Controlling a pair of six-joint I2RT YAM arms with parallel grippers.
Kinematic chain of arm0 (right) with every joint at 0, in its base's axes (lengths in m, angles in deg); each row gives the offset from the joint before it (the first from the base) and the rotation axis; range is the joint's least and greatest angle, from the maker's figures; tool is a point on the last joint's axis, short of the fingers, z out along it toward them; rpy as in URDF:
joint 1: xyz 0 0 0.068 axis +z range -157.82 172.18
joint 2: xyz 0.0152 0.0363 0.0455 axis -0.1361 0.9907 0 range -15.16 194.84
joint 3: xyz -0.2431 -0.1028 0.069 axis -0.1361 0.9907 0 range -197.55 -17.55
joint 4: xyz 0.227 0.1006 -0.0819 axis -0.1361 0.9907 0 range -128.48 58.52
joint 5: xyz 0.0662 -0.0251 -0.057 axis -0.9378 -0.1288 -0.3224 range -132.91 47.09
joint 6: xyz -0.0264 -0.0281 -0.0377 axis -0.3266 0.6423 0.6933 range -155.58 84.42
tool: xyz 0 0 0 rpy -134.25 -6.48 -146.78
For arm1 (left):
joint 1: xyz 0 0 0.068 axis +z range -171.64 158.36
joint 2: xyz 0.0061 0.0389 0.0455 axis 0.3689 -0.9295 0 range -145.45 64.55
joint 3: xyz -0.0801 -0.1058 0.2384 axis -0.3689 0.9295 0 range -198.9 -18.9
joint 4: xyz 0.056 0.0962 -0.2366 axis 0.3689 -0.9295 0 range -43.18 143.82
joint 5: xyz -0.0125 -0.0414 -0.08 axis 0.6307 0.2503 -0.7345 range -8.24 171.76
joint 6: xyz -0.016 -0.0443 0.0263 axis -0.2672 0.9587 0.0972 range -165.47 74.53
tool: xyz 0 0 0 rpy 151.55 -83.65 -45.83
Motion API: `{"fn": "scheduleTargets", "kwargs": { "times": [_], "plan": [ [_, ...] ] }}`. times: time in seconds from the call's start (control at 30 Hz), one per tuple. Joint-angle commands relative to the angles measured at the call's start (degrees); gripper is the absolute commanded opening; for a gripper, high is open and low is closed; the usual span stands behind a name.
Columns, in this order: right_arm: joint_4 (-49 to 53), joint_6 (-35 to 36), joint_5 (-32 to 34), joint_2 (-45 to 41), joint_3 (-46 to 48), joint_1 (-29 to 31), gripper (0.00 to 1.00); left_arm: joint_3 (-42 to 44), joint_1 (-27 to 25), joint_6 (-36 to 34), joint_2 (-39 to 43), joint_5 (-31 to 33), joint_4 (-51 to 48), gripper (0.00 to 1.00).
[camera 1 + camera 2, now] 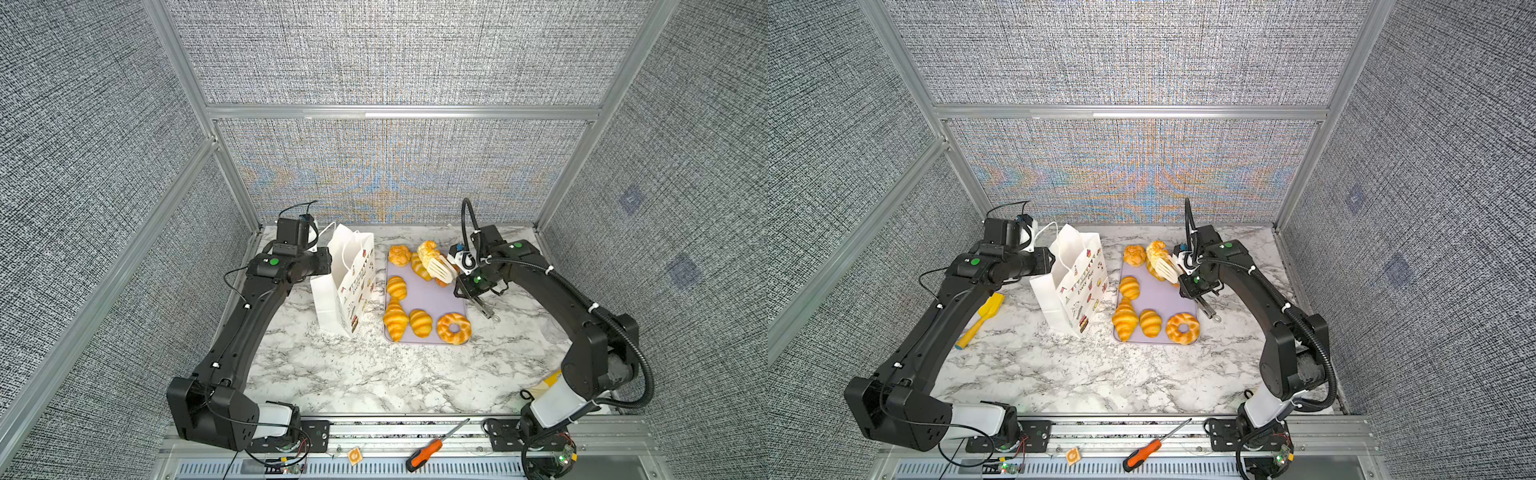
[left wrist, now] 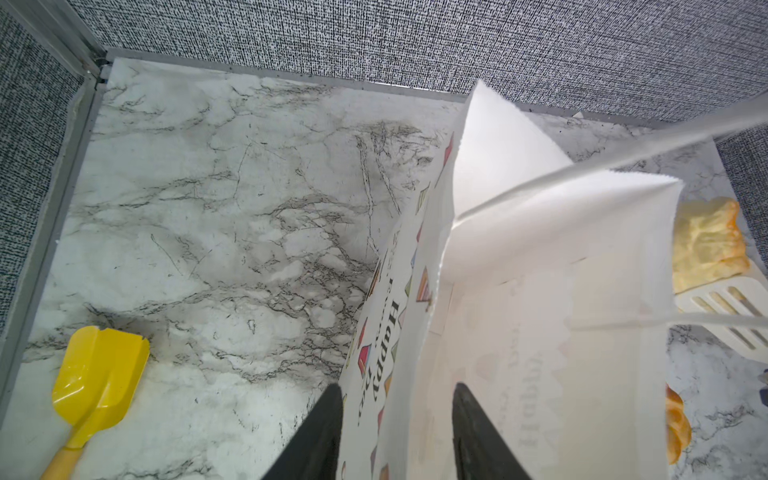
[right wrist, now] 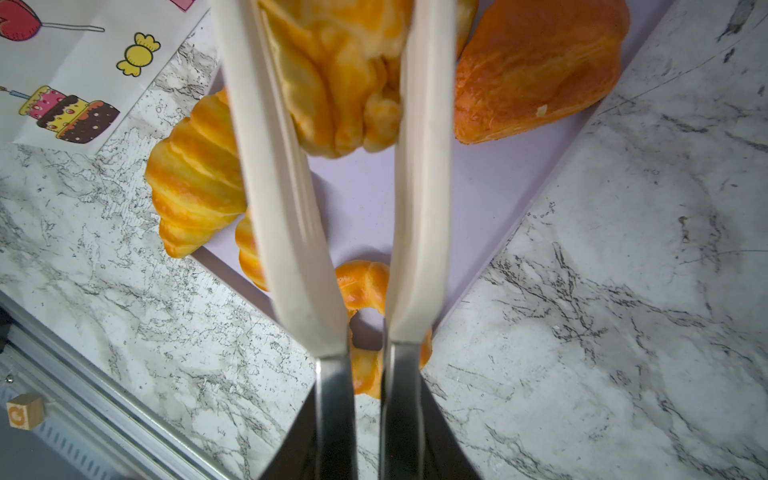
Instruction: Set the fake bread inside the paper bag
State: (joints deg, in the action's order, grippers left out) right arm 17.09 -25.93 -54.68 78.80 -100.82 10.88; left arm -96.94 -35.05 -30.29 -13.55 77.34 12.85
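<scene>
On the metal rail nearest the cameras, short of the lilac tray (image 1: 432,295), lie an orange-handled screwdriver (image 1: 428,451) and a small wooden cube (image 1: 354,456). Along the tray's near edge sit a ring doughnut (image 1: 454,328) at the right corner, a short croissant (image 1: 421,323) beside it and a long croissant (image 1: 395,319) at the left corner. Just left of the tray the paper bag (image 1: 345,286) stands upright on the marble table (image 1: 353,374) with its mouth open, its picture-printed broad face turned to the tray. On the far side of the bag from the tray lies a yellow scoop (image 1: 982,318).

Further in, a plump croissant (image 1: 397,286) rests by the tray's left edge. At the tray's right edge the right gripper (image 3: 368,415) is clamped on the steel handles of white tongs (image 3: 419,208). The tongs' blades pinch the rectangular puff (image 3: 340,75), which is lifted off the tray above its far half. Beneath them a darker croissant (image 3: 540,70) lies by the right edge, and a half-hidden croissant (image 1: 417,268) lies under the puff. The round bun (image 1: 400,254) sits in the tray's far left corner.

All eight pieces of fake bread are outside the bag.

At the bag's top, on its side away from the tray, the left gripper (image 2: 397,395) stands partly open. One of its fingers (image 2: 316,436) is outside that broad "Happy" side and the other is inside the mouth. Paper lies between them, and I cannot tell whether it is pinched.
</scene>
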Motion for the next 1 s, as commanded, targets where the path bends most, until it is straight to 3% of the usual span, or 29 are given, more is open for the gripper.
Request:
{"fn": "scheduleTargets", "kwargs": {
  "times": [0.0,0.3,0.6,0.97],
  "plan": [
    [0.3,0.5,0.4,-0.7,-0.3,0.0,0.28,0.5,0.0,-0.8,0.2,0.8,-1.5,0.46],
    [0.0,0.3,-0.2,-0.9,-0.3,0.0,0.28,-0.4,0.0,0.0,-0.5,0.3,-0.6,0.27],
    [-1.5,0.3,-1.0,-1.0,0.1,0.1,0.28,-2.3,0.2,6.0,-3.1,-2.6,4.2,0.18],
    [-3.3,0.6,-1.2,-2.0,1.6,0.1,0.28,-4.1,0.7,12.7,-6.5,-2.4,9.0,0.14]
  ]
}}
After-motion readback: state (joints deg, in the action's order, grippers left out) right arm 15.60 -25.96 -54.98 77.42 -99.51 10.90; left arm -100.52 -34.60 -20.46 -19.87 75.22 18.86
